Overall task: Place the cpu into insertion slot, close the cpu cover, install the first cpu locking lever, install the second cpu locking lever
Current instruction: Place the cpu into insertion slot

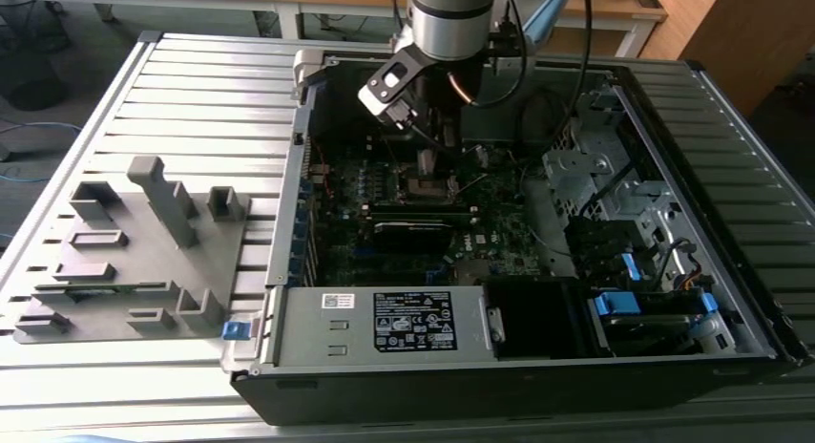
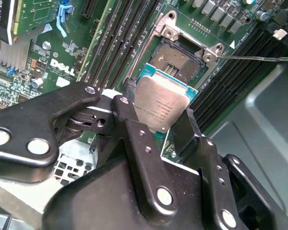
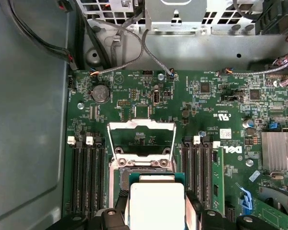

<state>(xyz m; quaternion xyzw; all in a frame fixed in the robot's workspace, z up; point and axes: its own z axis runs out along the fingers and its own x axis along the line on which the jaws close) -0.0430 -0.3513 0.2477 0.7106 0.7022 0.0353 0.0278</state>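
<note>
While our tool (image 2: pixel 159 101) grips the cpu (image 2: pixel 158 112) by its edges, we hover above the open socket (image 2: pixel 175 60), cpu cover (image 3: pixel 141 125) raised.

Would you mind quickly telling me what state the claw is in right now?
Claw: closed on the processor chip, holding it close to the uncovered socket.
</note>
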